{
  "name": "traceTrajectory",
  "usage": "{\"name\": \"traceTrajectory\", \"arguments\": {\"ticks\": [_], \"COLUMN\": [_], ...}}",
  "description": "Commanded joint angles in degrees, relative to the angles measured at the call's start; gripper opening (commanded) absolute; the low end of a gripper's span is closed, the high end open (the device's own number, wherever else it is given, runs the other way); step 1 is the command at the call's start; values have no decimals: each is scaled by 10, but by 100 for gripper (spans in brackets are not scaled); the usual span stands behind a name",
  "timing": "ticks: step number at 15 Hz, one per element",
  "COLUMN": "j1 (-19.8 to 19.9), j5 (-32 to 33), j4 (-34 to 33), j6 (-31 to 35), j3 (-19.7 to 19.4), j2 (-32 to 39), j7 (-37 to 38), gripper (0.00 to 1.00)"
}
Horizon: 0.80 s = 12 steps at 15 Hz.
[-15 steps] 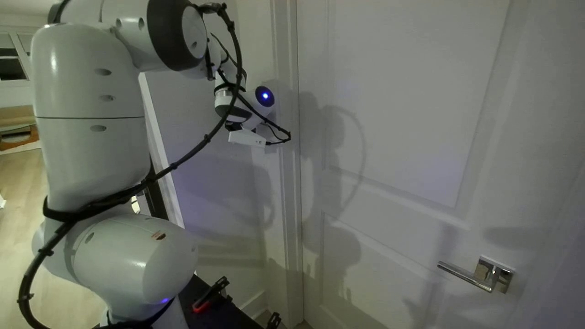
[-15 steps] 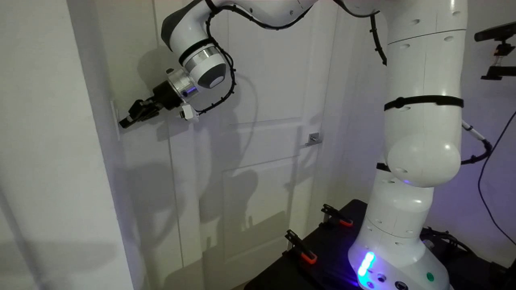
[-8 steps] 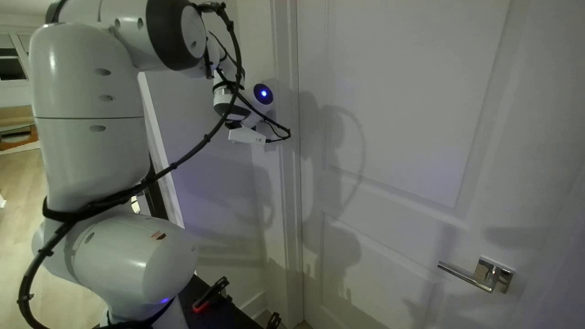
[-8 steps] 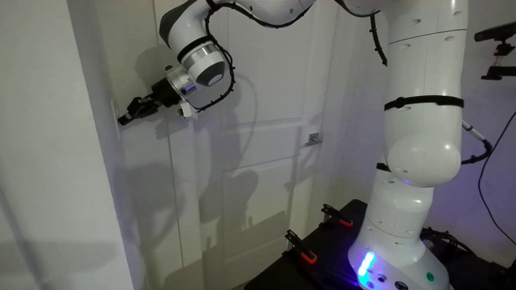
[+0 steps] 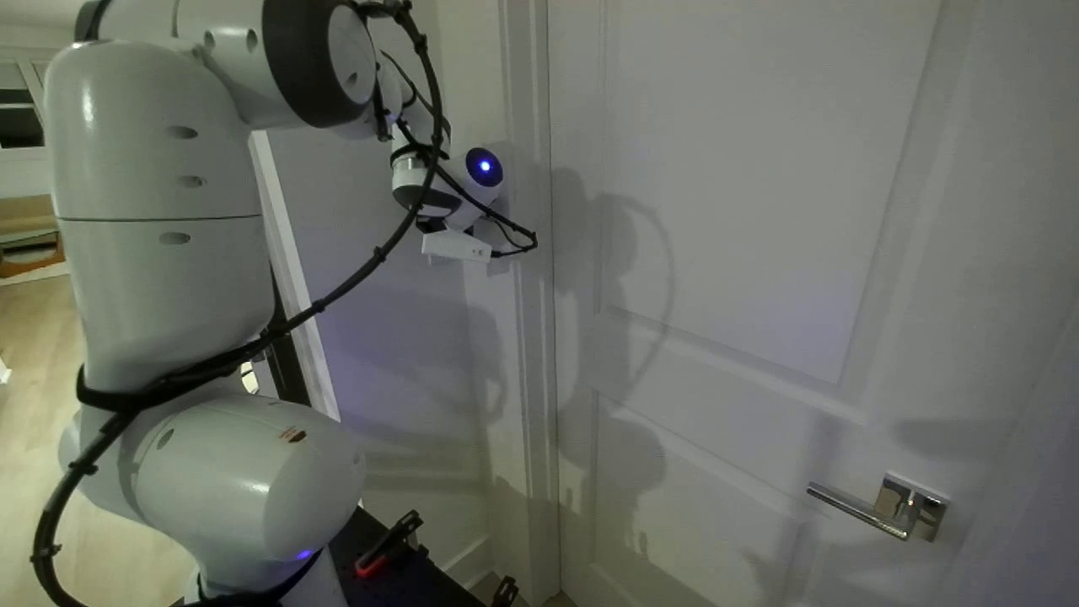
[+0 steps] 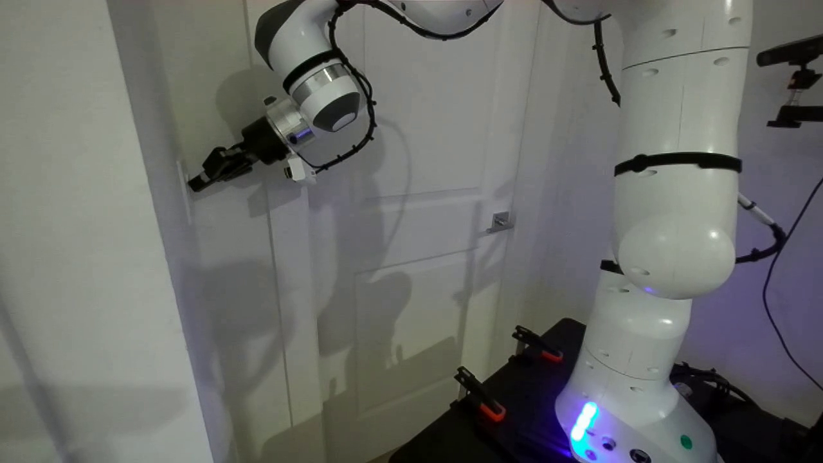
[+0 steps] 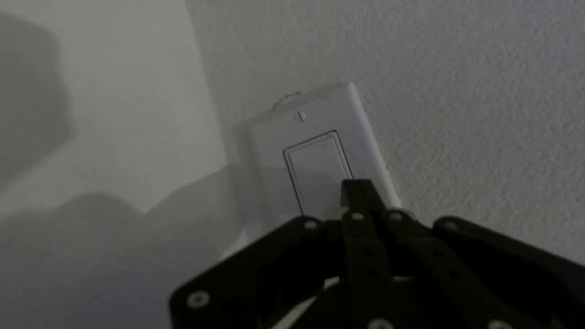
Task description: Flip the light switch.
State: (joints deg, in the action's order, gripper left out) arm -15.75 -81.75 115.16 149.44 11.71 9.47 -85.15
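The light switch is a white rocker [image 7: 315,169] in a white wall plate [image 7: 361,151], tilted in the wrist view. Its lower part is hidden behind my gripper. In an exterior view the plate [image 6: 187,209] shows nearly edge-on on the side wall. My black gripper [image 7: 358,185] is shut with its fingertips together and nothing between them. The tips overlap the rocker's right edge in the wrist view. In an exterior view the gripper [image 6: 195,184] points down-left with its tips at the plate. I cannot tell whether they touch it. In an exterior view the fingers are hidden behind the wrist.
A white door with a metal handle [image 5: 877,506] stands beside the arm; the handle [image 6: 500,222] also shows in the other exterior view. A wall corner [image 6: 148,193] stands close to the gripper. The arm's base sits on a black table [image 6: 443,431] with clamps [image 6: 481,393].
My gripper has moved slightly up along the switch plate, staying shut. The wrist and upper arm have shifted a little up with it.
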Motion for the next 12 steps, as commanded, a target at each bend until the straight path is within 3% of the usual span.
{"name": "traceTrajectory", "arguments": {"ticks": [1,12], "j1": [4,4], "j5": [8,-45], "j4": [-9,-21], "j6": [19,8], "j3": [5,1], "j2": [3,5], "j7": [-2,-65], "gripper": [0,0]}}
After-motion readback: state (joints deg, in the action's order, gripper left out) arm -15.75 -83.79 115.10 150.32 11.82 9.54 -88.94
